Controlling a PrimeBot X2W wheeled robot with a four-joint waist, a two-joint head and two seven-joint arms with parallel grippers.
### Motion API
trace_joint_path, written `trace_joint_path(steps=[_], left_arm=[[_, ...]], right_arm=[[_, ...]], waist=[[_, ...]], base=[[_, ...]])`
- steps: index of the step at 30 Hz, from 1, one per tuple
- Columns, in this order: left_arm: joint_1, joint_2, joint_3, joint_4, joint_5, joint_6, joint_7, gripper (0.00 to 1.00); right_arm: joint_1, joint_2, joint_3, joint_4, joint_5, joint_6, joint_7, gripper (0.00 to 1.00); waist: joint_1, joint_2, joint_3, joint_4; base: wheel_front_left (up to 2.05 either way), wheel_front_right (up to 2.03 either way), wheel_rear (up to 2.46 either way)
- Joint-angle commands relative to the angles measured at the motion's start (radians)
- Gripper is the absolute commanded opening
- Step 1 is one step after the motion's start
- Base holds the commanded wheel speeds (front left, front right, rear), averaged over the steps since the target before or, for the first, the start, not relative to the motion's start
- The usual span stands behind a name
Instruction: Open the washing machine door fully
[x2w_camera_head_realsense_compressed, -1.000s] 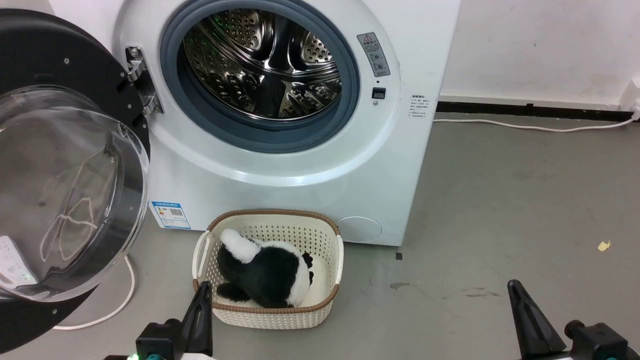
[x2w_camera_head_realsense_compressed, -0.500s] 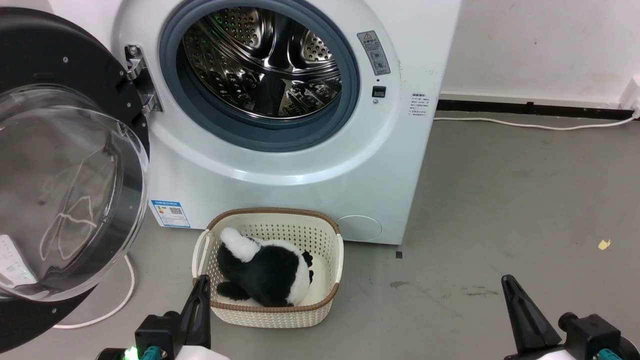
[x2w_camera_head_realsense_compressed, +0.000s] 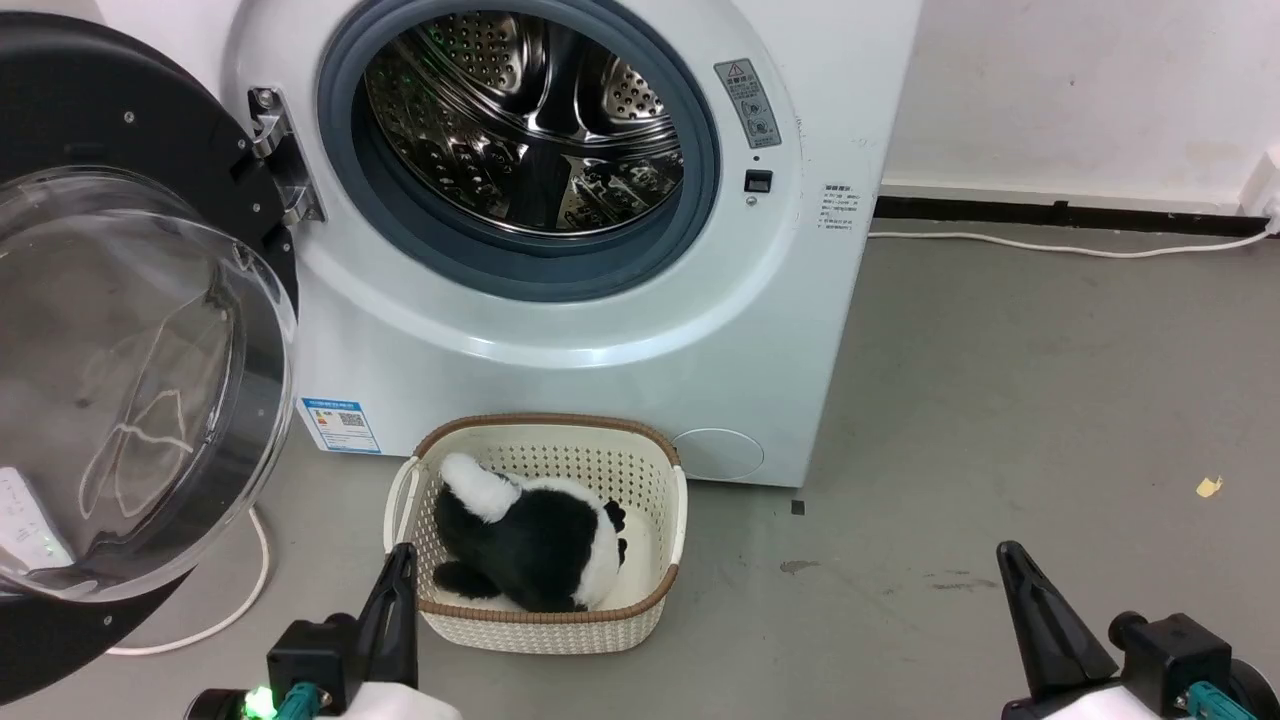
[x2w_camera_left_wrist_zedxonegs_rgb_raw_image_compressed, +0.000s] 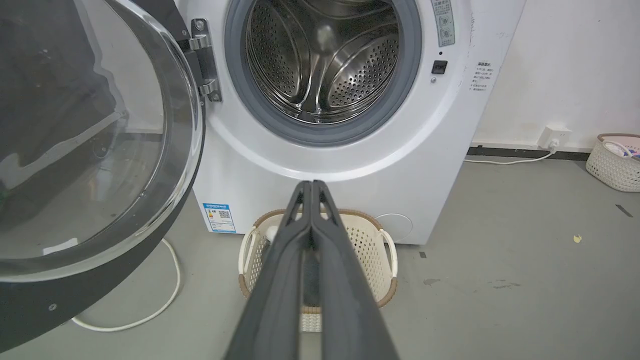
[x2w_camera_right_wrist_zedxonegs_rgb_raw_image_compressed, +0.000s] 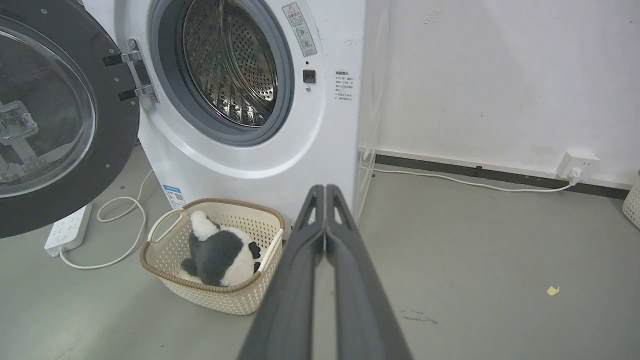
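Note:
The washing machine door stands swung wide to the left on its metal hinge, its black rim and clear glass bowl facing me; it also appears in the left wrist view and the right wrist view. The steel drum lies exposed inside the grey rubber ring. My left gripper sits low at the lower left, shut on nothing, well clear of the door; its tips meet in its wrist view. My right gripper is at the lower right, also shut and empty.
A cream basket holding a black-and-white plush toy stands on the floor before the machine, just right of my left gripper. A white cable loops under the door, with a power strip beside it. Another basket stands far right.
Both grippers have risen slightly in the head view, and the scene has shifted a little, so the camera moved. The door has kept its position.

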Motion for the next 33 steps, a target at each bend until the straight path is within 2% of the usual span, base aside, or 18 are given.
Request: trace_joint_path(steps=[1, 33], left_arm=[[-0.015, -0.005, 0.005, -0.006, 0.013, -0.004, 0.008, 0.0], [-0.035, -0.037, 0.06, -0.03, 0.077, -0.042, 0.068, 0.0]], right_arm=[[-0.018, 0.002, 0.002, -0.006, -0.007, 0.0, 0.005, 0.0], [-0.053, 0.003, 0.013, -0.014, -0.037, 0.001, 0.069, 0.0]], waist=[[0.0, 0.0, 0.0, 0.0], [0.0, 0.0, 0.009, -0.003]], base=[[0.0, 0.0, 0.0], [0.0, 0.0, 0.0]])
